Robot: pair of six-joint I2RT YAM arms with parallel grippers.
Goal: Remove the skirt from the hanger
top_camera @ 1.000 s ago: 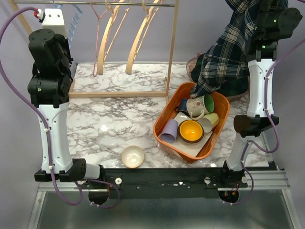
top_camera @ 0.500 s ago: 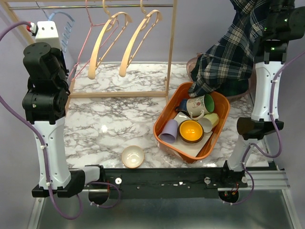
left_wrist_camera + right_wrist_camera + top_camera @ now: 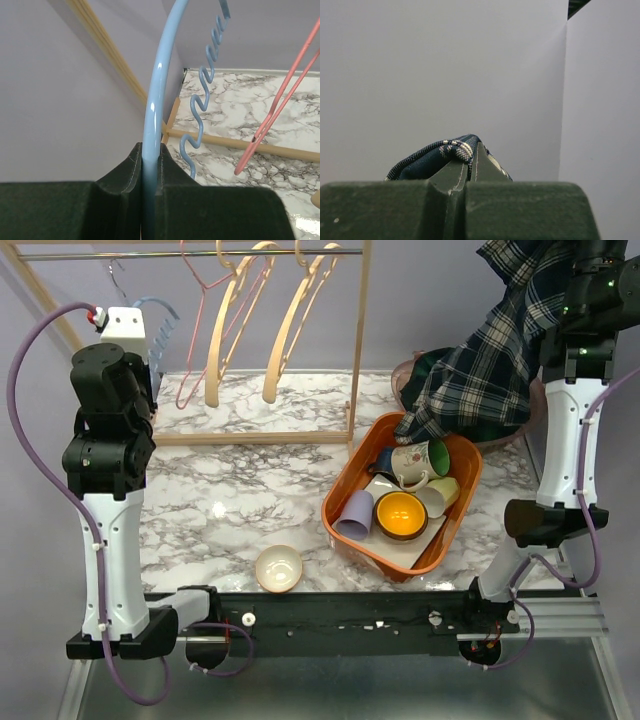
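The dark plaid skirt [image 3: 490, 370] hangs from my right gripper [image 3: 472, 150] at the top right, its lower folds draped over the far right of the table. The right jaws are shut on the skirt's edge [image 3: 451, 150]. My left gripper [image 3: 150, 155] is shut on the light blue hanger [image 3: 155, 100], whose wavy bar [image 3: 207, 95] runs away from it. In the top view the blue hanger [image 3: 160, 315] sits by the left wrist at the rack's left end, free of the skirt.
A wooden rack [image 3: 355, 340] holds a pink wire hanger [image 3: 195, 330] and two wooden hangers [image 3: 270, 320]. An orange bin [image 3: 345, 480] with cups and bowls stands at right centre. A small bowl [image 3: 279, 568] lies near the front edge.
My left arm shifted slightly down with the blue hanger, and the rack's hangers swung. My right arm moved the skirt slightly to the right.
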